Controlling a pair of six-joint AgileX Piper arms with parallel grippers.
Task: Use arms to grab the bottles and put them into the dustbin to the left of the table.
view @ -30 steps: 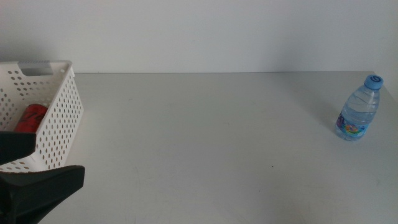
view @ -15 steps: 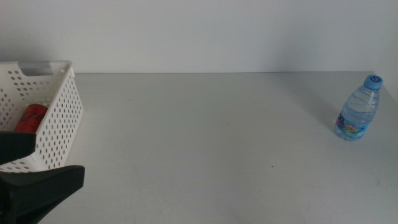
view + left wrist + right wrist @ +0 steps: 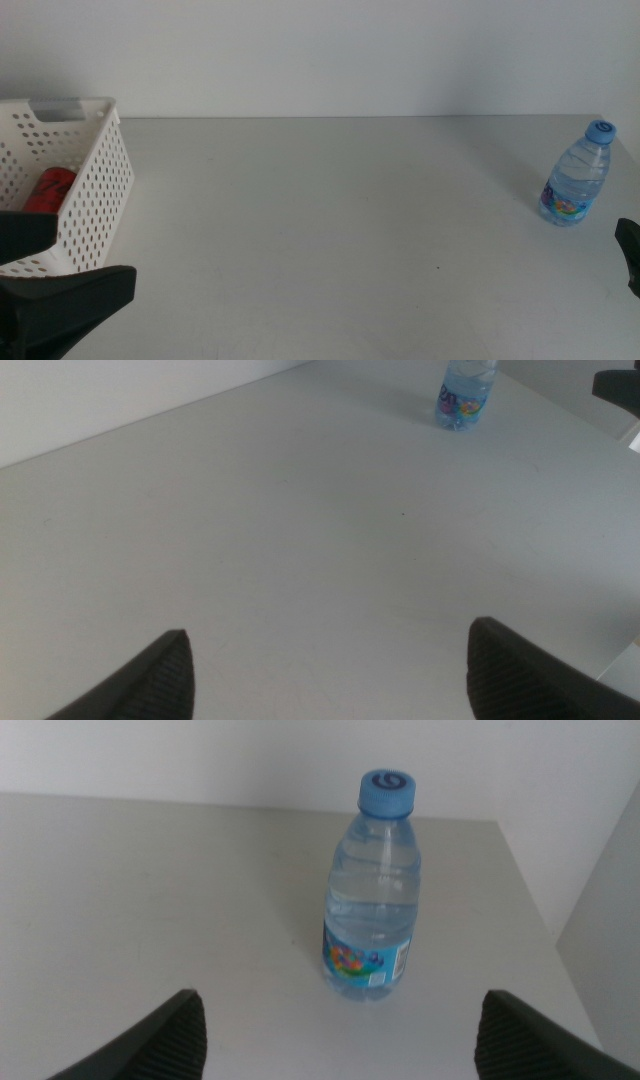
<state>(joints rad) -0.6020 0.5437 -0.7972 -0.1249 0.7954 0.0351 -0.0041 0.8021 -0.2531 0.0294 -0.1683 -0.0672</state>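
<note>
The right end effector has just edged into the middle view, jaws wide and empty, lined up on the water bottle standing far right on the table. A grasp probably follows. The left end effector waits open beside the dustbin, which seems to hold a red can.

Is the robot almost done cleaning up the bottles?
Partly. A red can already lies in the white dustbin. The water bottle still stands on the table. The right gripper, open, faces it. The left gripper waits open by the dustbin, holding nothing.
</note>
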